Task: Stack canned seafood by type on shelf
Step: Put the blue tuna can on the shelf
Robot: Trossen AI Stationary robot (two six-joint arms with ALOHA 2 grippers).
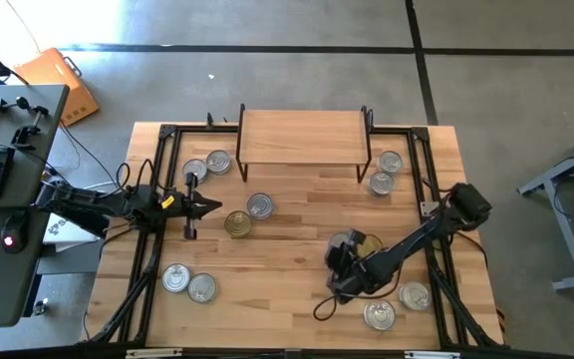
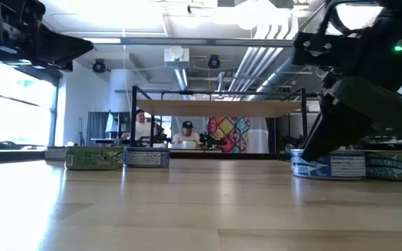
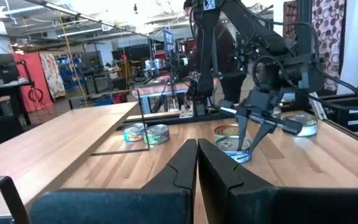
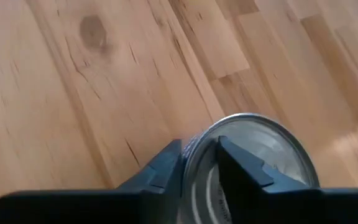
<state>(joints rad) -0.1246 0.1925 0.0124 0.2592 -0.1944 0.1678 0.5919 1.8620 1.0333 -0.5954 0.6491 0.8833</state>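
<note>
My right gripper (image 4: 197,165) is open and points down over a silver-lidded tin (image 4: 260,155) right of the table's middle (image 1: 347,242). One finger stands outside the tin's rim and the other over its lid. A gold-lidded tin (image 1: 370,244) lies beside it. The left wrist view shows the tin (image 3: 232,146) under those fingers. My left gripper (image 1: 210,207) is shut and empty, held level left of centre, pointing toward the table's right edge. The shelf (image 1: 302,135), a light wooden top on black legs, stands at the far middle with nothing on it. My right gripper comes at the silver-lidded tin from above, its fingers (image 4: 166,165) astride the tin's rim (image 4: 194,146). The tin stands flat on the table. I cannot tell whether the fingers touch it.
Other tins stand about the table: two by the shelf's left legs (image 1: 207,166), a silver tin (image 1: 259,205) and a gold tin (image 1: 237,223) just past my left gripper, two near left (image 1: 187,282), two by the shelf's right legs (image 1: 385,172), two near right (image 1: 397,305).
</note>
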